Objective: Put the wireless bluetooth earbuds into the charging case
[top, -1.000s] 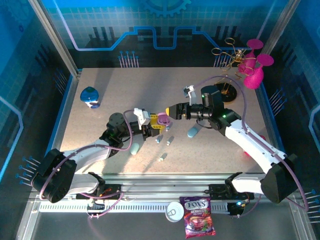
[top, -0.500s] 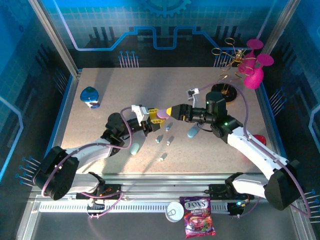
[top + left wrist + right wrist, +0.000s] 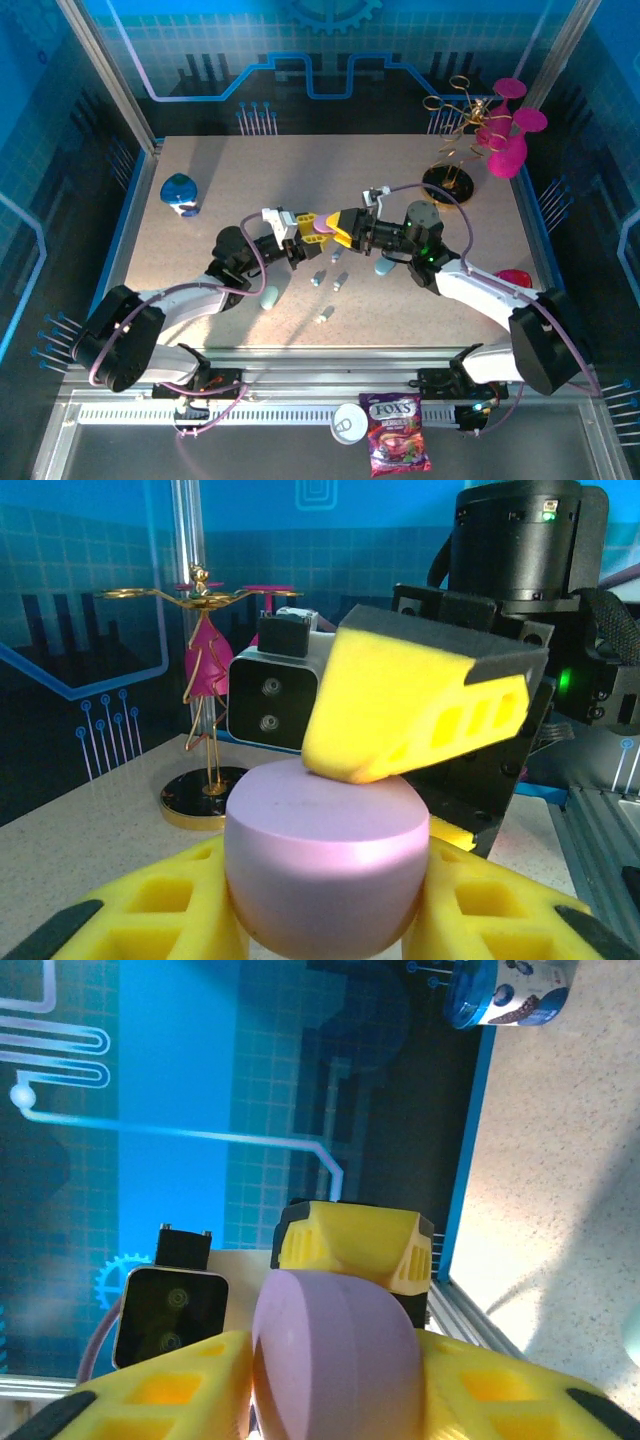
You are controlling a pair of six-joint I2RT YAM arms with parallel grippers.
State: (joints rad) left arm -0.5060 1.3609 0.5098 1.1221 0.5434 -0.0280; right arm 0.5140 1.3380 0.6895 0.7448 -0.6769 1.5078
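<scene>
Between yellow fingers (image 3: 400, 710), one purple case (image 3: 325, 850)

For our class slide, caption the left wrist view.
Left gripper and right gripper both pinch one purple case.

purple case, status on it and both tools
Gripped from both sides: left tool, right tool shut on purple case. Lid looks closed. Several earbuds loose on table.

Blue walls (image 3: 330, 50) printed with circuit lines (a gear (image 3: 330, 10) up top) enclose a speckled beige table (image 3: 260, 170), brightly lit.
</scene>
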